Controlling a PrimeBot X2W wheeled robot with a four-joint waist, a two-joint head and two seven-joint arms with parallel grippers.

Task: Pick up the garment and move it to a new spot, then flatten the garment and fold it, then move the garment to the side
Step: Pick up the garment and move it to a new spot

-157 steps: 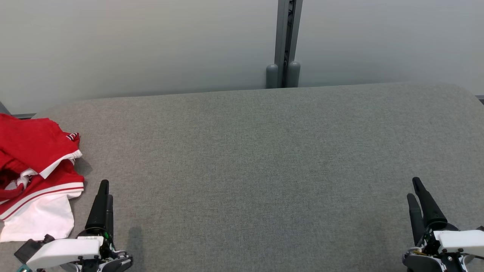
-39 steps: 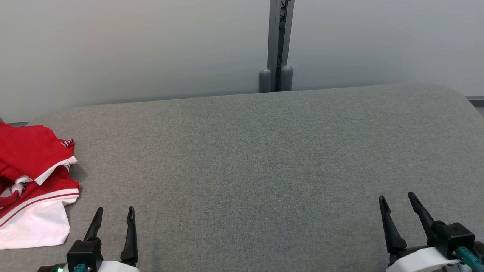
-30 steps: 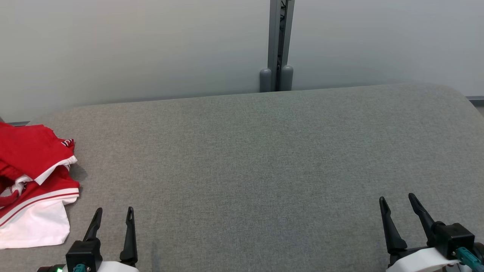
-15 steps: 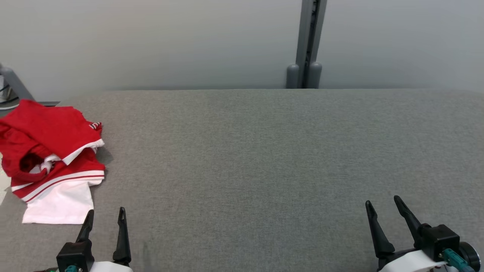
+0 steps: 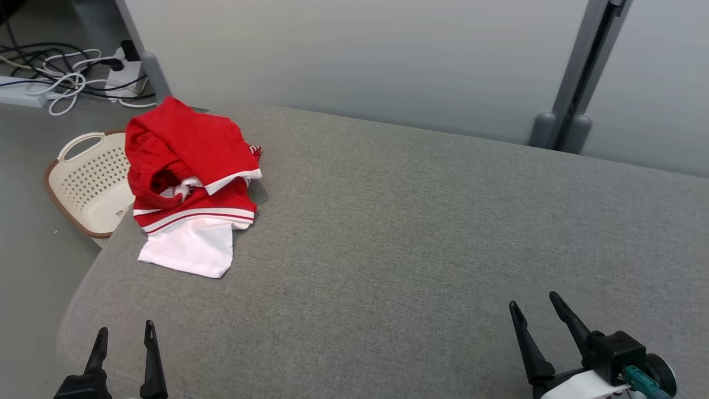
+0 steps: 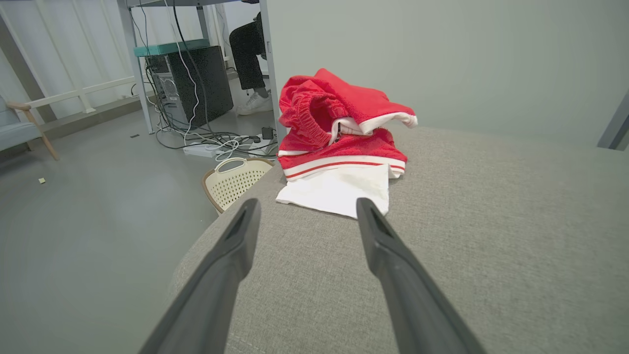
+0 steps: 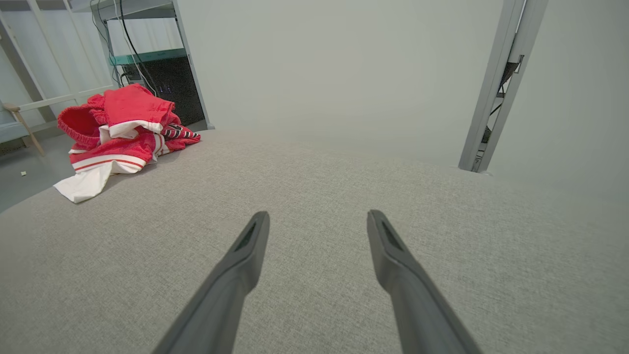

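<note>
The garment point(image 5: 188, 183), red with white trim and a white panel, lies crumpled near the far left corner of the grey padded table point(image 5: 421, 233). It also appears ahead in the left wrist view point(image 6: 339, 142) and far left in the right wrist view point(image 7: 118, 132). My left gripper point(image 5: 124, 332) hovers open at the table's near left edge, well short of the garment. My right gripper point(image 5: 534, 307) is open over the near right of the table, empty.
A cream perforated basket point(image 5: 88, 183) sits on the floor left of the table, beside the garment. Cables and a power strip point(image 5: 72, 77) lie on the floor behind it. A grey post point(image 5: 576, 83) and partition wall back the table.
The head camera has swung left, so the garment now sits further into the picture and the basket and cables have come into sight. Both grippers stay open and low in the picture.
</note>
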